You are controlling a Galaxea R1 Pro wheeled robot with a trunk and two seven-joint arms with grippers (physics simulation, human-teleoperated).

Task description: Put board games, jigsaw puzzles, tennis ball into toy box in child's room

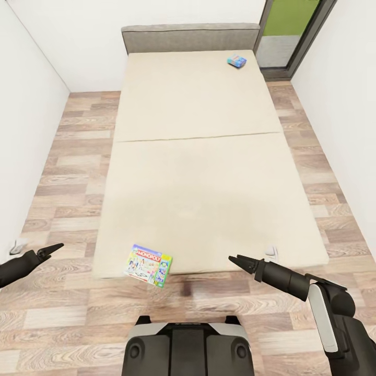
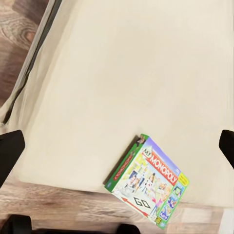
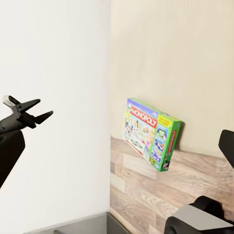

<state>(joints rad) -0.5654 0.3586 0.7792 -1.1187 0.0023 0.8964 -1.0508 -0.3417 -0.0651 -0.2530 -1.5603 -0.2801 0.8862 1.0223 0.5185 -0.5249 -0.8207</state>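
Cream mattress of the bed [image 1: 198,172] takes up the middle of the head view, its grey headboard at the top of the frame. Two board games lie on it. A green-edged box lettered MONOPOLY [image 1: 149,265] sits at the lower left of the frame on the foot edge, one corner jutting past the mattress over the wood plank floor [image 1: 68,308]. A small blue box [image 1: 237,61] lies at the upper right, near the headboard and well apart from the first.

Both arms hang low on either side of the near box. The left end effector [image 1: 56,246] is at the lower left edge of the frame with its fingers spread a little; the right end effector [image 1: 236,259] is at the lower right, its fingers likewise apart. Neither holds nor touches anything.

My judgement is that the near box is the next thing to fetch, and its overhang is the danger: a finger pressing on the jutting corner, or a nudge from the side, could tip it off the mattress onto the floor. The soft surface may also let a flat box sink or slide under a downward push, spoiling the pinch. The blue box looks out of reach from this stance.
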